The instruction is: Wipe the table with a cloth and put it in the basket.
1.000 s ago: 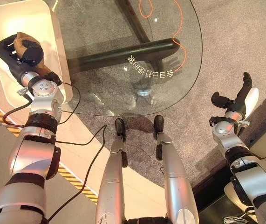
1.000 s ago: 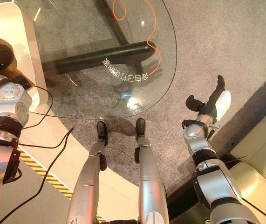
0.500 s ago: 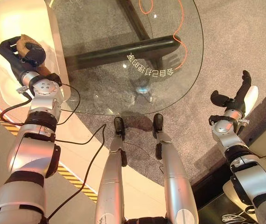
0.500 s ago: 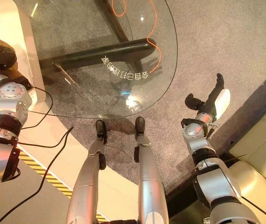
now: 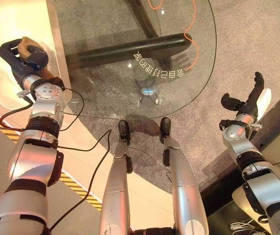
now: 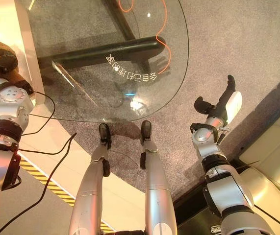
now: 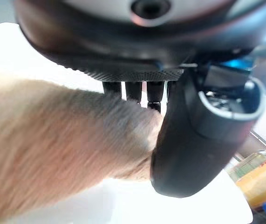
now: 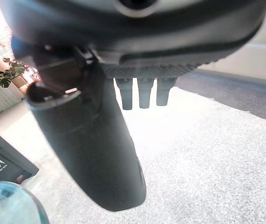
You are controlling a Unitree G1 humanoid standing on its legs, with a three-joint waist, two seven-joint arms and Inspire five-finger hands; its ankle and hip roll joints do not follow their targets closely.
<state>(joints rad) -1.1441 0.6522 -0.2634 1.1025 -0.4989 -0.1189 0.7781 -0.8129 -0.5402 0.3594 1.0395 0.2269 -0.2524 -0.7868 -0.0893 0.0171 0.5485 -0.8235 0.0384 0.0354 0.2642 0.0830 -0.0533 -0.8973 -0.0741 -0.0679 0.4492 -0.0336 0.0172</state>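
Over the white plastic basket with round corners (image 5: 12, 19), just beside the left edge of the round glass table (image 5: 130, 73): dark left hand (image 5: 19, 56), curled round the soft brown fuzzy cloth (image 5: 28, 45). Thumb (image 7: 198, 140) pressed into the cloth from one side, fingers (image 7: 137, 91) on the other side, so a tight pinch. Cloth up in the hand, not down in the basket yet.

Off to the right, well apart from the table, above the grey carpet (image 5: 257, 39): dark right hand (image 5: 250, 100), fingers straight, thumb out wide, nothing in it.

Wiping looks done, by the look of things. Step in hand, most likely: dropping the cloth.

To do it well:
- Lower the left hand a bit more, right over the middle of the basket, away from the wall.
- Open thumb and fingers wide, all at once.
- Watch for fuzz catching on a finger; give a small shake if so.
- Lift straight up, no bump on the basket wall or the glass edge.
- Leave the right hand where it is.
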